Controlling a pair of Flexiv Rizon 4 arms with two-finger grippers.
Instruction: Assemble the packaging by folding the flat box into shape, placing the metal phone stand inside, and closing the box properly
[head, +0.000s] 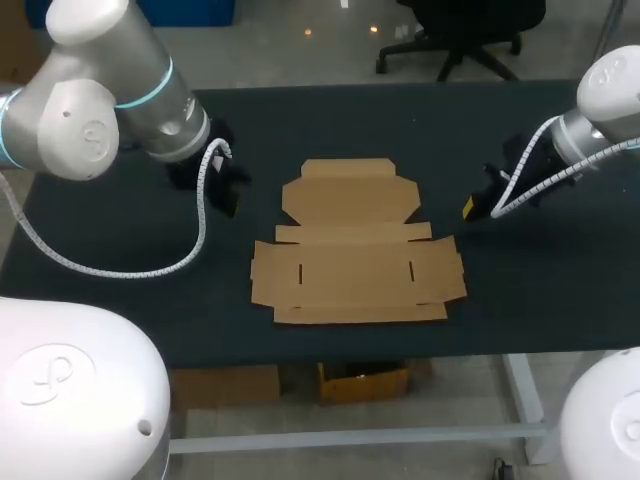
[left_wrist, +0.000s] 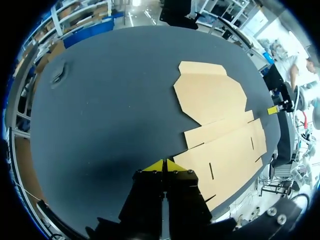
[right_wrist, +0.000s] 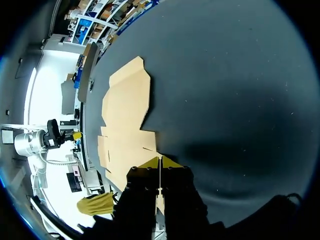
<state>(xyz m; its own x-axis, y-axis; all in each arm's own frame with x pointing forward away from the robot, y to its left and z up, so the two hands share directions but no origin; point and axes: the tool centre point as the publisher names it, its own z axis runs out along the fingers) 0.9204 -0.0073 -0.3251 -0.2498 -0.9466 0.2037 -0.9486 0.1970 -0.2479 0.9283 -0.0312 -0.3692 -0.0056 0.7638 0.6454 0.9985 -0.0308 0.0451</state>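
The left arm's jaws are being kept pressed together in the left wrist view, yellow tip against yellow tip, and nothing is being held between them. The right arm's jaws are being shown the same way in the right wrist view, fully closed and gripping nothing. Each pair is being pointed at bare bench (head: 120, 300) near a side edge of the flat box (head: 355, 245).

The flat box is being left unfolded in the middle of the dark bench, between the left arm (head: 90, 110) and the right arm (head: 600, 120). Its cardboard is being seen as plain brown. On the white arm housings a round pressed emblem is being shown, too faint to be made out.

The far part of the box is being formed by a panel with angled corners and a narrow flap at its end. The nearer and wider part is being cut by two short slits (head: 300, 272), with small flaps at both sides.

In the left wrist view the flat box (left_wrist: 220, 125) is being seen beside the jaws. One yellow tip of the right arm's jaws is being seen beyond it. Only there a small dark shape (left_wrist: 59, 76) is being shown on the bench, well apart from the box; what it is cannot be told. In the right wrist view the flat box (right_wrist: 127, 115) is being seen with the left arm (right_wrist: 47, 140) beyond it. In the head view the left arm's jaws are being hidden in dark.
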